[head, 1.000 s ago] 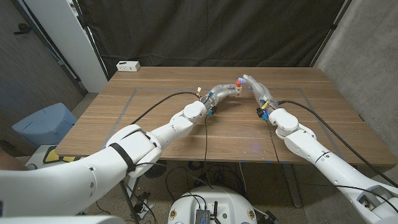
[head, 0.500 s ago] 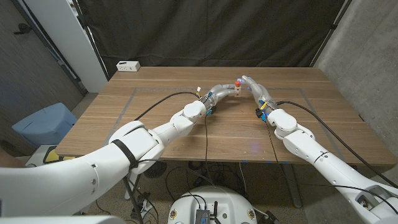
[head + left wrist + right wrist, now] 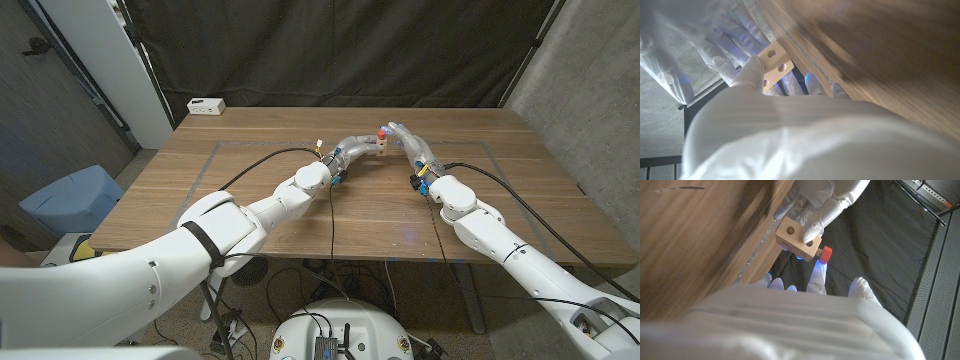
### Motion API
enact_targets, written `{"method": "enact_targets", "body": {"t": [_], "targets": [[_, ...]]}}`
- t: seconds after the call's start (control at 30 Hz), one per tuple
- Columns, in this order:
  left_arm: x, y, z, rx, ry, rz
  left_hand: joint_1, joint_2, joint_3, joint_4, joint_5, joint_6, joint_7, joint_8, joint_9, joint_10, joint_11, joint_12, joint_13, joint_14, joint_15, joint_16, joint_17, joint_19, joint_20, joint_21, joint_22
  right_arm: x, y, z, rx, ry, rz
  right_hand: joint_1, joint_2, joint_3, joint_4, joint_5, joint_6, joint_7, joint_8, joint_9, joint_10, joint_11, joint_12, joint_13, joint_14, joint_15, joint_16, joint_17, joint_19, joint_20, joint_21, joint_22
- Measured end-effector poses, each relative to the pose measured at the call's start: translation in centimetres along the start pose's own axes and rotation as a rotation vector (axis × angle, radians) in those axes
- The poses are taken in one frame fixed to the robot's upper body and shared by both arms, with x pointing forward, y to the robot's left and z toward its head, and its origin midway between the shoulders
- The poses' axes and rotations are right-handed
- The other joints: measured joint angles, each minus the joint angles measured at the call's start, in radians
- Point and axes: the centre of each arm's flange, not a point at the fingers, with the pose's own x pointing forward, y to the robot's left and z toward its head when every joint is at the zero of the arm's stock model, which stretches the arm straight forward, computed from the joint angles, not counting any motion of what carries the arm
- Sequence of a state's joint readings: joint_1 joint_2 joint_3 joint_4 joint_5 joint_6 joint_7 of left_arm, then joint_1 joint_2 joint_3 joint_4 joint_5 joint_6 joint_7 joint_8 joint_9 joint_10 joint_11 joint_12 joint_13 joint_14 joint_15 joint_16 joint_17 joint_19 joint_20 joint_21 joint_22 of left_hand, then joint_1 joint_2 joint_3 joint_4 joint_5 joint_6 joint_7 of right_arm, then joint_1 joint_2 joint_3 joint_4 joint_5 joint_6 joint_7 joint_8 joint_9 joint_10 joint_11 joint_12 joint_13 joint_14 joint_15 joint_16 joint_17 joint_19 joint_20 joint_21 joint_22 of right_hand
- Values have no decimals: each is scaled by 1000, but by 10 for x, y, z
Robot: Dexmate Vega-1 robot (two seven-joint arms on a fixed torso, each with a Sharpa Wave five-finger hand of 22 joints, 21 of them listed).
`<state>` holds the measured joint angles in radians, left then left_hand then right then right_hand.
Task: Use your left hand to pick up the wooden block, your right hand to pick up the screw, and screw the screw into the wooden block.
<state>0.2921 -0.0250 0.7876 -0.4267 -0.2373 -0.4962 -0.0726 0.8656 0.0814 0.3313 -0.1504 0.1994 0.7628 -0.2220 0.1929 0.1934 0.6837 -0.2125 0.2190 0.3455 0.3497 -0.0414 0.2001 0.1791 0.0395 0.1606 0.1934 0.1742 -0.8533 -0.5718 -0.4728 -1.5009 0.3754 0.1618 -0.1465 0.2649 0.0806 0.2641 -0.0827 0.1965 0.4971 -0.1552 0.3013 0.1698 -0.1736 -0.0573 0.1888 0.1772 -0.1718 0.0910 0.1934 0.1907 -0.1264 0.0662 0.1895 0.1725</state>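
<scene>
From the head camera, the small pale wooden block with holes [image 3: 383, 146] and the red-capped screw [image 3: 381, 131] are too tiny to see well, so you cannot tell how far in the screw sits. In the left wrist picture, the white gloved left hand [image 3: 752, 75] covers part of that block [image 3: 772, 62], and the back of the hand is a big blur. In the right wrist picture, the white right hand [image 3: 815, 287] is blurry too, and only the screw's red cap [image 3: 825, 254] and a short bit of its shank peek out beside the block [image 3: 797, 239].
</scene>
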Motion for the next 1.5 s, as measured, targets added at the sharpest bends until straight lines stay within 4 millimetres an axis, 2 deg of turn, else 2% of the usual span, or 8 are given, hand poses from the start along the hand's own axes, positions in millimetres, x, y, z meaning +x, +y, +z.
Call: {"method": "enact_targets", "body": {"t": [0.83, 1.5], "targets": [[-2, -4, 1, -7, -17, -5, -1, 1, 1, -2, 0, -2, -1, -1, 0, 0, 0, 0, 0, 0, 0, 0, -1, 0, 0, 0, 0, -13, 2, 2, -22, 4, -4, -4, 4, 6, -6, 0, 14, -11, -13, 0, 0, -11, 0, 0, -4, -4, 0, 0, 0, 0, 0, 0], [-4, -6, -1, -12, -16, -3, 0, 0, 0, -3, 0, 0, 1, 0, 0, 0, 0, 0, 0, 0, 0, 0, 0, 0, 0, 0, 0, -22, 2, 4, -48, 9, -5, -8, 8, 7, -7, 0, 24, -9, -20, 2, 0, -11, 0, 0, 0, -7, 8, 0, 5, 5, 0, 0]]}}
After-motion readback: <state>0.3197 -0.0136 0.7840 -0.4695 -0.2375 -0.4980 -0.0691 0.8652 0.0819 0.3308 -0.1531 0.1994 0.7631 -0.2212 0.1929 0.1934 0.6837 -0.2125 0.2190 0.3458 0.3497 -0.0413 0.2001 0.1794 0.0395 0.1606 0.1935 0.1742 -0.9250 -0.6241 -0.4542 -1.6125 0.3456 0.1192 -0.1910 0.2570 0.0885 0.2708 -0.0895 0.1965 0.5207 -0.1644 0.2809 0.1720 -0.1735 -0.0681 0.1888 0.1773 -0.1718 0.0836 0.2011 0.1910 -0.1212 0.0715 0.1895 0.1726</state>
